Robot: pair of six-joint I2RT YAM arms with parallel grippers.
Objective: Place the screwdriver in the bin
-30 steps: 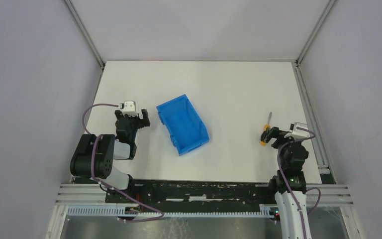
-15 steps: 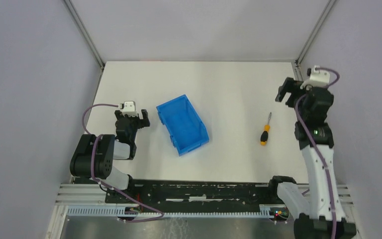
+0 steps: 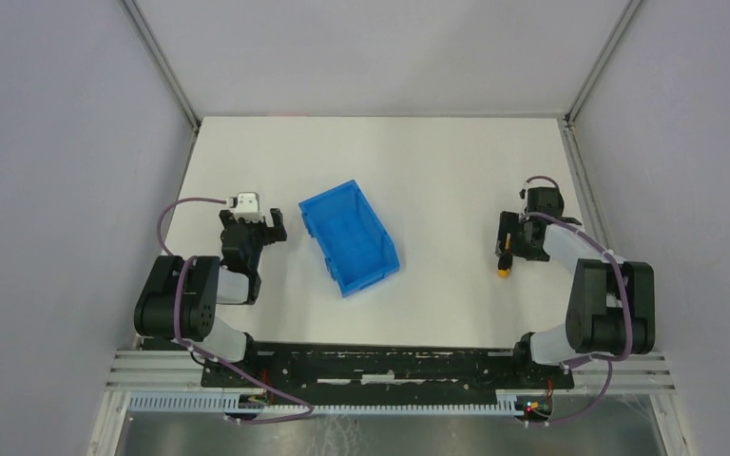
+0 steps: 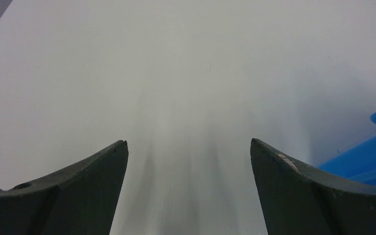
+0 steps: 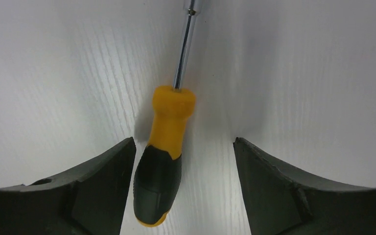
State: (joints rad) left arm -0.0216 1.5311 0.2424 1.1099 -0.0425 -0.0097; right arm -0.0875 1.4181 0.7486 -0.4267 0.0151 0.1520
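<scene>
The screwdriver (image 5: 165,147), with an orange and black handle and a thin metal shaft, lies flat on the white table at the right. My right gripper (image 5: 183,142) is down over it and open. Its fingers straddle the handle, which lies close against the left finger (image 5: 103,176) with a gap to the right one. From above, part of the handle's black grip and its orange butt (image 3: 504,270) show below the right gripper (image 3: 507,252). The blue bin (image 3: 349,237) stands empty at mid-table, turned at an angle. My left gripper (image 3: 264,226) rests open just left of the bin, holding nothing.
A corner of the bin (image 4: 372,156) shows at the right edge of the left wrist view, beside the left gripper (image 4: 188,142). Metal frame rails (image 3: 589,218) run along the table's right side, close to the right arm. Grey walls surround the table.
Half a second ago the right arm stood raised at the far right; now it is lowered over the screwdriver and its jaws have narrowed. The left arm, bin and screwdriver have not moved.
</scene>
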